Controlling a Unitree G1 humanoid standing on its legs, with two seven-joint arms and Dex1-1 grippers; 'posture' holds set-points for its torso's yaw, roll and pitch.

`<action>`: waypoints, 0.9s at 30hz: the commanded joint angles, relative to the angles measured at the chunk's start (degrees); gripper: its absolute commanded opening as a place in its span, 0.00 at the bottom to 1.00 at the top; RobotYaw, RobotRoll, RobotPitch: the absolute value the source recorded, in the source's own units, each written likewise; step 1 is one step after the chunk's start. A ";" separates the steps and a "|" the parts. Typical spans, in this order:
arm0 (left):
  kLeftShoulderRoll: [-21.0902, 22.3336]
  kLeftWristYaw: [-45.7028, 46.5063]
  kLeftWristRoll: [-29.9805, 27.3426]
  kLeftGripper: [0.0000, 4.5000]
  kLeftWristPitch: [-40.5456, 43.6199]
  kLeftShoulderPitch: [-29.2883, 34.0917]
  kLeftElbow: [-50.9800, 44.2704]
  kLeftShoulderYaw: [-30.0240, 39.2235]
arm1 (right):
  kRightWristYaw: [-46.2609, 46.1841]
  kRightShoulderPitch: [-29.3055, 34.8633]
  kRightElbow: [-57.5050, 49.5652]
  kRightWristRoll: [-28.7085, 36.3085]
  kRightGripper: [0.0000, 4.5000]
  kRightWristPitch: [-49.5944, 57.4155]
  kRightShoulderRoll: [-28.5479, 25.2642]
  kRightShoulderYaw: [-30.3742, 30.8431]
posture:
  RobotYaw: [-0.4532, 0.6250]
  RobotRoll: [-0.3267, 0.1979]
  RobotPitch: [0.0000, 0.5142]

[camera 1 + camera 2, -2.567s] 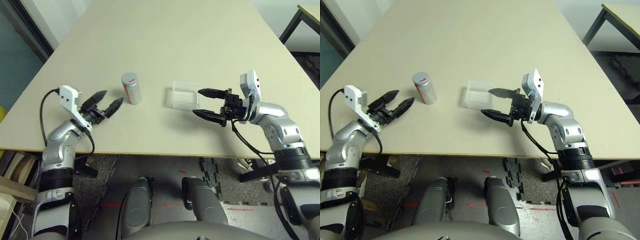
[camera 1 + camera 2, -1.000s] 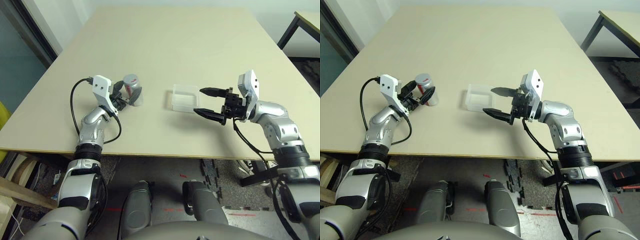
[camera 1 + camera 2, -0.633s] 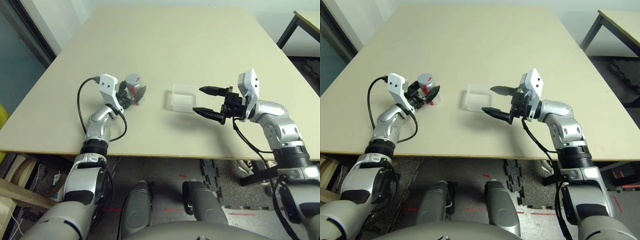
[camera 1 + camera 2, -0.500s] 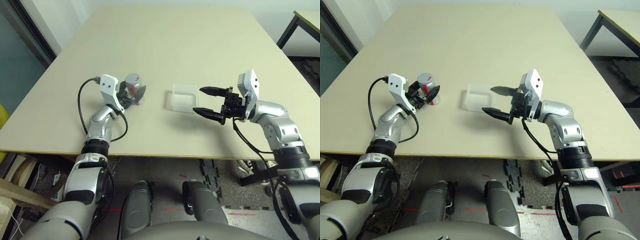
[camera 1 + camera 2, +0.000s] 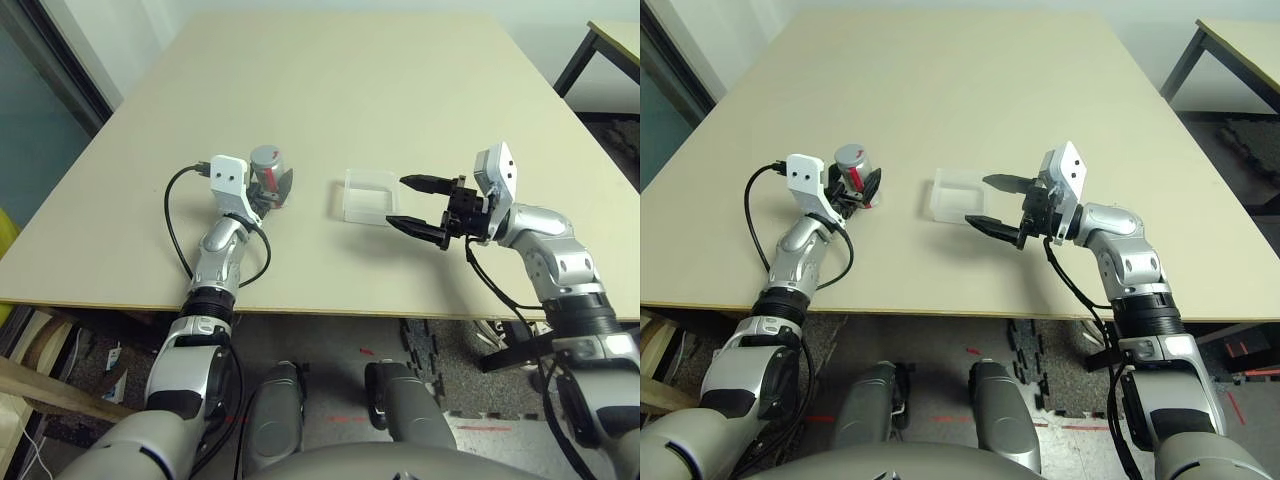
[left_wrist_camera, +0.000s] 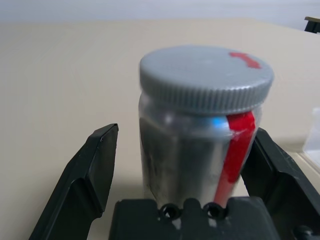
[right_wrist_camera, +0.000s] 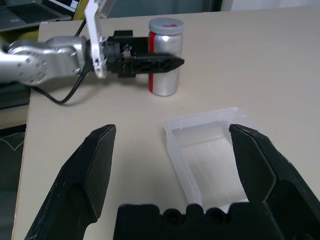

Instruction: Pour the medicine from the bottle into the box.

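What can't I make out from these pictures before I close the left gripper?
- Medicine: hidden inside the capped bottle, opaque in the left wrist view.
- Bottle's base: behind the left gripper's black mount, left wrist view.
- Box's near edge: partly covered by the right gripper, right wrist view.
- Laptop: cut off by the right wrist view's edge.

Desk: it is pale beige, with straight edges (image 5: 330, 100)
Side table: it stands beyond the desk, at far right, with dark leg (image 5: 618, 42)
Laptop: it is open, near a yellow object (image 7: 32, 14)
Floor: it is grey, with red marks (image 5: 335, 345)
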 commanded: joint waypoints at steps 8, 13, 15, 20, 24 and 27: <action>-2.38 6.70 2.67 0.99 3.98 5.27 -9.95 -1.98 | 0.74 -0.89 2.16 -0.78 1.00 -1.65 1.06 0.54 | 0.31 0.62 0.21; -3.03 8.38 3.62 0.99 4.96 5.75 -11.15 -2.89 | 0.75 -1.12 2.40 -0.96 1.00 -1.84 1.50 0.81 | 0.31 0.62 0.21; -3.27 9.54 3.93 0.99 5.14 5.08 -10.48 -2.83 | 0.65 -1.23 2.42 -0.95 1.00 -1.88 1.63 0.94 | 0.31 0.62 0.21; -3.86 11.38 4.49 0.99 4.99 3.47 -8.45 -3.04 | 0.37 -1.23 2.12 -1.03 1.00 -1.81 1.90 1.10 | 0.30 0.62 0.22; -4.32 12.41 4.83 0.99 4.53 2.16 -6.51 -3.08 | 0.22 -1.13 1.62 -1.04 1.00 -1.55 1.90 1.11 | 0.30 0.62 0.22; -4.65 12.91 5.04 0.99 4.08 1.23 -5.09 -2.97 | 0.11 -1.07 1.24 -0.97 1.00 -1.32 1.80 1.07 | 0.29 0.62 0.22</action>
